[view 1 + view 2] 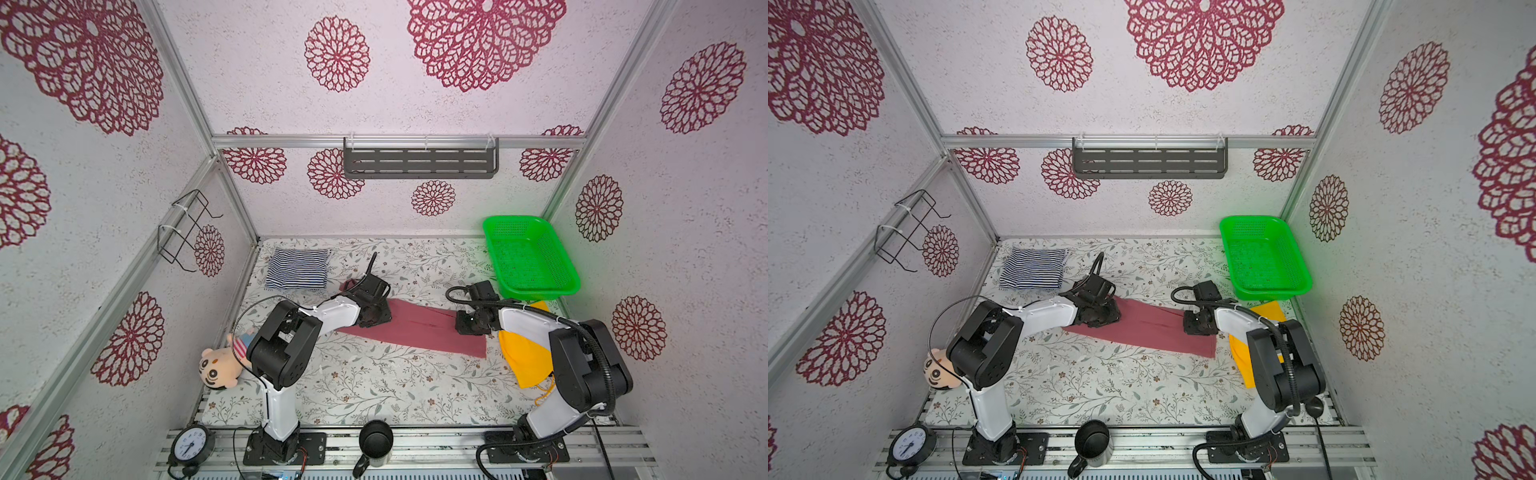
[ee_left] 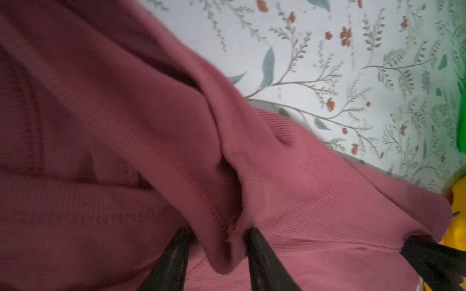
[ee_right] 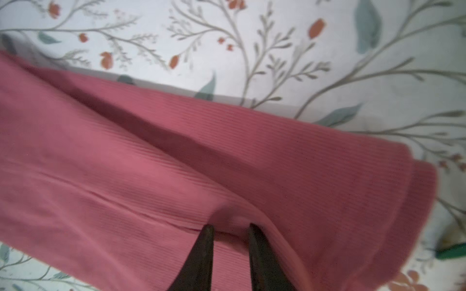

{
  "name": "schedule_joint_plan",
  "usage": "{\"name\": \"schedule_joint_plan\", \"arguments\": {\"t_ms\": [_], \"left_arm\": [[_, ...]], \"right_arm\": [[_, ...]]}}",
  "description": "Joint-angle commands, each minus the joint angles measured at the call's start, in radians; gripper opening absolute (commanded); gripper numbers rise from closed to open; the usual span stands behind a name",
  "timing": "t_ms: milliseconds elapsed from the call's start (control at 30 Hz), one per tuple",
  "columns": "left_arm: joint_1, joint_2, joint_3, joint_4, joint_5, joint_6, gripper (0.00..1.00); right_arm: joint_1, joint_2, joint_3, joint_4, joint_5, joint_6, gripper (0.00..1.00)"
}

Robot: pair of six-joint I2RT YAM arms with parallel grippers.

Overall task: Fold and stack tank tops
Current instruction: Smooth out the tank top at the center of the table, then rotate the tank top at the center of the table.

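Bright even light, wide-angle bowing at edges, wrist views blurred.

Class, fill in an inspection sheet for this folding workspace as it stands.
Surface: floral table cover, lying flat.
Job's things: striped tank top folded, back left; maroon tank top lying between the arms.
Clutter: yellow cloth, plush toy, green basket, mug, clock.
Grippers: left gripper and right gripper each part open at the maroon tank top.
Cables: black cable loops over left arm; ribbed hose along right arm.
Surroundings: flower-patterned walls, grey shelf, wire rack.

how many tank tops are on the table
2. The striped tank top lies folded in the far left corner; the maroon tank top stretches across the middle. Others may be hidden.
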Motion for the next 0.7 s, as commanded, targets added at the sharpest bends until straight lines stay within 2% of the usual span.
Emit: {"name": "schedule_joint_plan", "arguments": {"t_ms": [0, 200, 333, 433, 533, 667], "left_arm": [[0.023, 0.027, -0.019, 0.021, -0.003, -0.035, 0.42], [0.039, 0.036, -0.028, 0.032, 0.000, -0.037, 0.42], [0.029, -0.031, -0.025, 0.030, -0.020, -0.018, 0.43], [0.023, -0.095, 0.002, -0.020, -0.036, 0.000, 0.50], [0.023, -0.143, 0.024, -0.100, -0.057, 0.011, 0.54], [0.039, -0.174, -0.023, -0.137, -0.096, -0.001, 0.54]], "right_arm": [[-0.073, -0.067, -0.020, -0.008, 0.053, 0.015, 0.30], [-0.139, -0.091, 0.002, -0.055, 0.080, -0.042, 0.34], [-0.123, -0.156, 0.073, -0.119, 0.071, -0.077, 0.36], [-0.081, -0.190, 0.101, -0.107, 0.035, -0.096, 0.39], [-0.025, -0.131, 0.111, -0.051, 0.000, -0.105, 0.40], [-0.002, -0.026, 0.125, -0.023, 0.010, -0.100, 0.34]]}}
